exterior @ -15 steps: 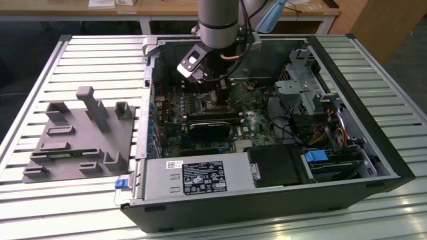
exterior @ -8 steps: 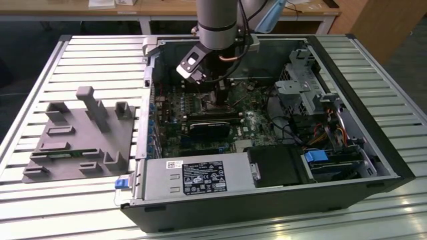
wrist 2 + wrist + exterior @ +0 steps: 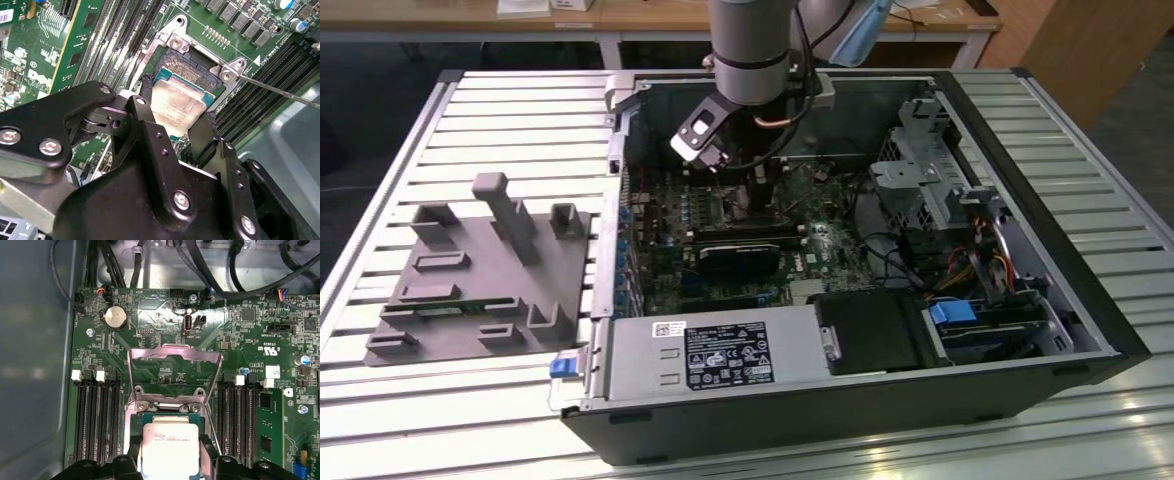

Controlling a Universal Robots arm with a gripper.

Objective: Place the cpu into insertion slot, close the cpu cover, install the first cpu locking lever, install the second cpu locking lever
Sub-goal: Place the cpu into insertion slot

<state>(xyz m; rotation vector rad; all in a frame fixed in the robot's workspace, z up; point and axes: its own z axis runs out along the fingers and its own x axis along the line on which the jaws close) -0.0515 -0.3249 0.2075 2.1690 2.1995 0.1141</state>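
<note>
Right over the insertion slot (image 3: 189, 64), the claw (image 3: 177, 100) is clenched on the cpu (image 3: 175, 111). There's a black finger (image 3: 144, 95) pressed against one edge and its twin on the opposite edge, with the dull silver top facing up.

In the second wrist view the chip covers part of the slot, and a strip of the dark contact field next to it is bare. Honestly can't tell if it's seated or just sitting a hair above the slot.

The cpu cover (image 3: 175, 351) is flipped up on its hinge at one edge of the slot and stands open, so you can see green board through its window. A thin locking lever (image 3: 280, 91) runs out from a corner of the slot, lying across the memory slots (image 3: 95, 420), which flank the slot on both sides. A coin battery (image 3: 114, 316) sits past the raised cover, well apart from the slot.

In the exterior view the arm (image 3: 754, 50) drops straight down to the slot inside the open computer case (image 3: 854, 420). The case lies on a slatted counter (image 3: 494, 110), and a grey fixture block (image 3: 467, 280) sits outside the case, well apart from the slot.
</note>
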